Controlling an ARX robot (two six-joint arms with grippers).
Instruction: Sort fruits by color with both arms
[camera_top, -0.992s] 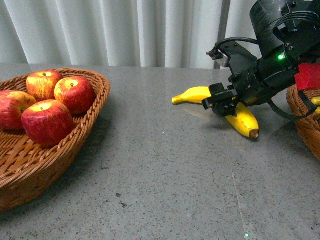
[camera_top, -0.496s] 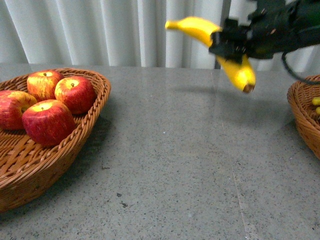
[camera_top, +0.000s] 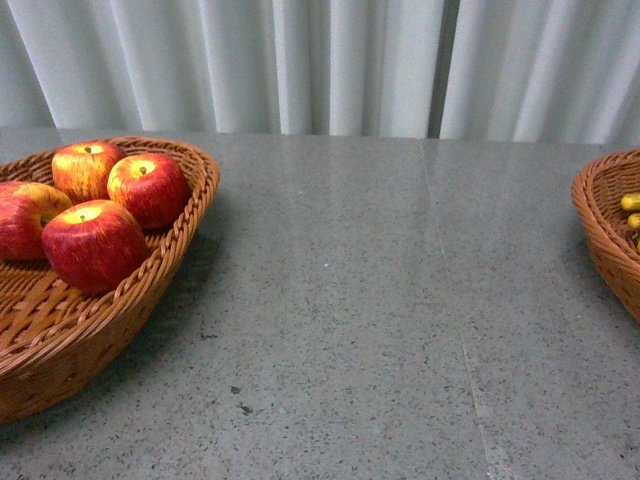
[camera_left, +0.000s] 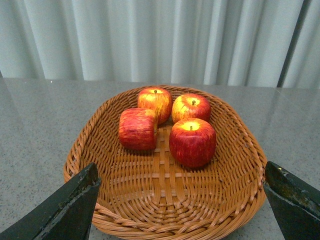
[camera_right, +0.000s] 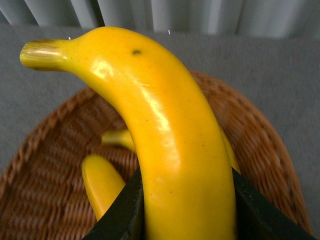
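Note:
Several red apples (camera_top: 95, 243) lie in a wicker basket (camera_top: 150, 290) at the left of the front view; no arm shows there. In the left wrist view the apples (camera_left: 192, 141) sit in the far half of that basket (camera_left: 165, 210), and my left gripper (camera_left: 182, 200) is open and empty above its near rim. In the right wrist view my right gripper (camera_right: 187, 210) is shut on a yellow banana (camera_right: 165, 130), held above a second wicker basket (camera_right: 45, 165) that holds other bananas (camera_right: 102, 182).
The second basket's rim (camera_top: 600, 230) shows at the right edge of the front view, with yellow banana tips (camera_top: 631, 203) inside. A grey stone tabletop (camera_top: 380, 300) lies between the baskets. White curtains (camera_top: 300, 60) hang behind.
My right arm lifted the banana off the table, carried it up and to the right, and left the front view. It now holds the banana over the right basket.

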